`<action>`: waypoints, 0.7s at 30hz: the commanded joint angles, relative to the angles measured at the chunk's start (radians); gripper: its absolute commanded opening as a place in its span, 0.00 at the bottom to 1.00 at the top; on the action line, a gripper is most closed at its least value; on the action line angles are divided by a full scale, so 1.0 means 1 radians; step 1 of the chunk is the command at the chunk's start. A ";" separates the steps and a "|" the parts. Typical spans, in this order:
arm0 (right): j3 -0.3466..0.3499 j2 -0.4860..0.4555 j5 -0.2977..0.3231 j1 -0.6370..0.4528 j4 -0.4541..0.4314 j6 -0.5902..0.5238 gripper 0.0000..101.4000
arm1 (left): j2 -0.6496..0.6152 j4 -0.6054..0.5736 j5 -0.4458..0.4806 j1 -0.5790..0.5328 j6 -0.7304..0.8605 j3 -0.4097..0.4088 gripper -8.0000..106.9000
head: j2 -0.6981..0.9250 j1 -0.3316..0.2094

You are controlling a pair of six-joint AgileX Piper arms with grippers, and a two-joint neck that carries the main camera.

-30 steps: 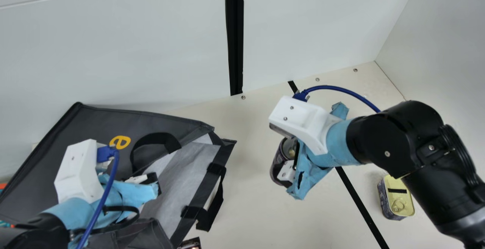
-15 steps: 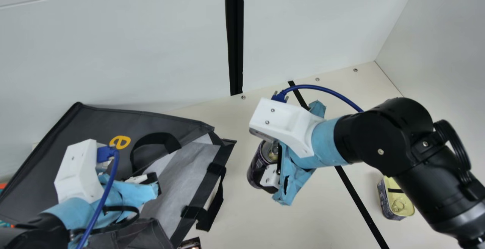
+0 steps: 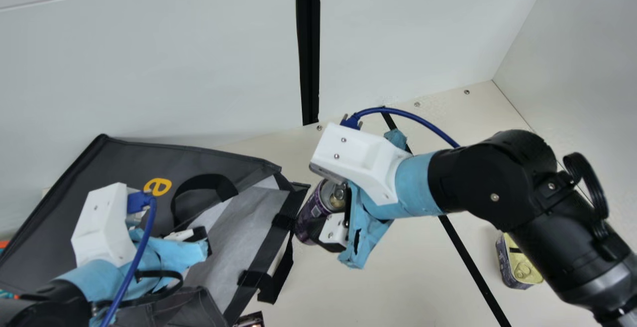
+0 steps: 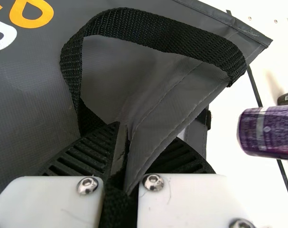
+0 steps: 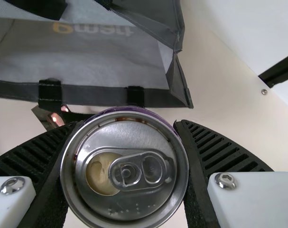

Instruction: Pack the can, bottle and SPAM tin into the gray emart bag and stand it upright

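Note:
The gray emart bag (image 3: 124,158) lies on its side at the left, its mouth facing right. My left gripper (image 3: 196,237) is at the mouth; in the left wrist view the left gripper (image 4: 127,159) is shut on the bag's edge below a handle. My right gripper (image 3: 333,217) holds the purple can (image 3: 311,210) beside the bag's right rim. In the right wrist view the can (image 5: 125,166) sits between the ribbed fingers of the right gripper (image 5: 125,156), its lid facing the camera. The SPAM tin (image 3: 520,267) stands at the right, partly behind my right arm.
Part of a dark shiny object (image 3: 250,320) shows at the front edge beside the bag. A black strip (image 3: 473,267) runs across the cream table (image 3: 398,287). White walls rise behind and at the right.
My right arm has moved left with the can, bringing it from mid-table to the bag's rim. The left arm and the bag have kept still.

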 commanded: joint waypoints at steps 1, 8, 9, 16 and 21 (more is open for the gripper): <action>0.011 0.002 -0.022 0.002 0.020 -0.003 0.00 | 0.000 0.000 0.000 0.000 0.000 0.000 0.00 | -0.001 -0.023; 0.055 0.003 -0.093 0.009 0.094 -0.024 0.00 | 0.000 0.000 0.000 0.000 0.000 0.000 0.00 | -0.001 -0.023; 0.061 0.003 -0.105 0.009 0.107 -0.029 0.00 | 0.000 0.000 0.000 0.000 0.000 0.000 0.00 | -0.001 -0.023; 0.107 0.004 -0.183 0.011 0.208 -0.074 0.00 | 0.000 0.000 0.000 0.000 0.000 0.000 0.00 | -0.001 -0.023; 0.140 0.006 -0.228 0.011 0.277 -0.114 0.00 | 0.000 0.000 0.000 0.000 0.000 0.000 0.00 | -0.001 -0.023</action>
